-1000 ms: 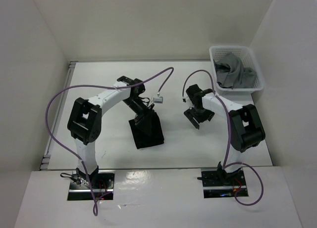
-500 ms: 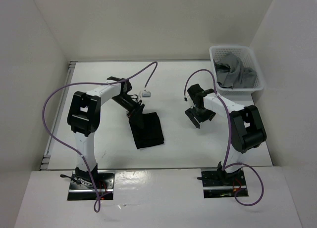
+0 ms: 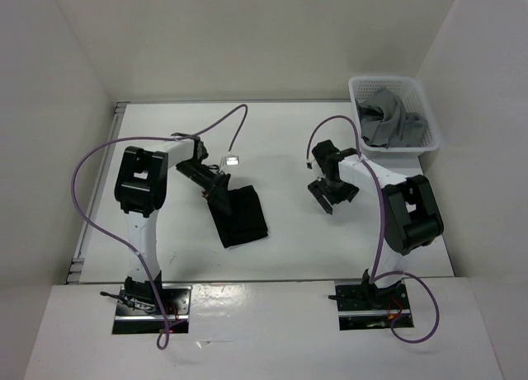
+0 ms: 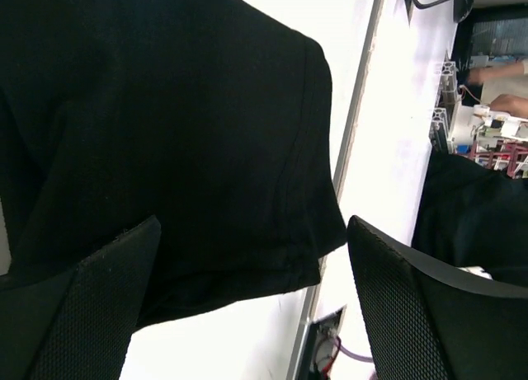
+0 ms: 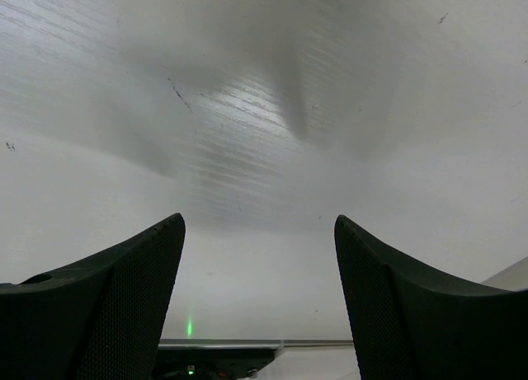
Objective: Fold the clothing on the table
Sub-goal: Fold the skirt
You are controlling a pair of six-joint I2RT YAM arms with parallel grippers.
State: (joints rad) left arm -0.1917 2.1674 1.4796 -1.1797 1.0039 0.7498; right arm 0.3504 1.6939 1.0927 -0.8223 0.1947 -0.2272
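1. Clothing (image 3: 239, 218): the black garment lies flat on the table (image 3: 289, 141), left of centre and nearer my left arm than my right. It forms a slanted oblong, its long side running from far-left to near-right.
2. My left gripper (image 3: 216, 185) sits at the far-left corner of the clothing. From above I cannot tell whether it touches the cloth.
3. In the left wrist view, my left gripper (image 4: 254, 232) has its fingers (image 4: 99, 306) spread wide. Black fabric (image 4: 165, 133) fills most of the view beyond them, with one stitched edge and a rounded corner showing. Nothing is clamped between the fingers.
4. My right gripper (image 3: 330, 197) is right of centre, well apart from the clothing, and points down at the bare table.
5. In the right wrist view, my right gripper (image 5: 258, 223) has its fingers (image 5: 107, 306) apart, with only the white tabletop (image 5: 264, 108) between them.
6. A white slotted basket (image 3: 394, 87) stands at the far-right corner of the table and holds a crumpled grey garment (image 3: 388, 120).
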